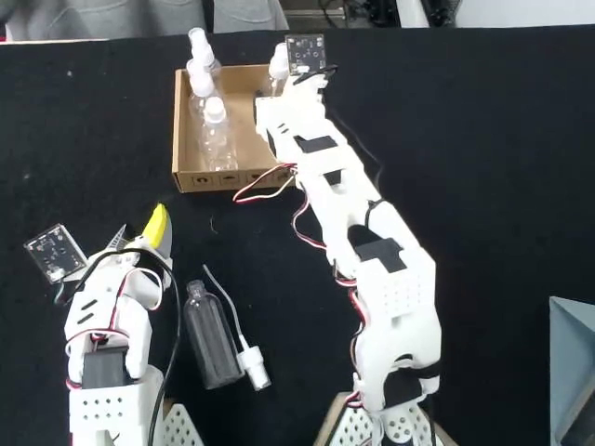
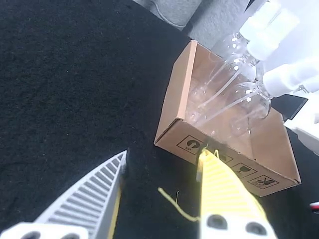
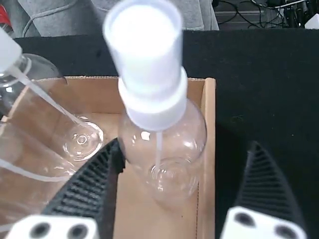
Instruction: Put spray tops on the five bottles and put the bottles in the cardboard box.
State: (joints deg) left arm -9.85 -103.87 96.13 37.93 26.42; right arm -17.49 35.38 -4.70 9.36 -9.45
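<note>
The cardboard box (image 1: 177, 130) stands at the back of the black table. Three capped clear bottles (image 1: 214, 125) stand in a row along one side of it. A fourth capped bottle (image 1: 278, 61) stands in the opposite far corner, and my right gripper (image 1: 279, 84) is open around it. In the right wrist view this bottle (image 3: 164, 134) is upright between the black fingers (image 3: 89, 189), close to one of them. One uncapped bottle (image 1: 212, 339) lies on the table at the front, its spray top (image 1: 251, 358) loose beside it. My left gripper (image 1: 139, 230) hovers open and empty between that bottle and the box (image 2: 174, 94).
Red and white wires (image 1: 270, 186) hang from the right arm over the box's front corner. A grey object (image 1: 572, 362) sits at the table's front right edge. Grey fabric lies behind the table.
</note>
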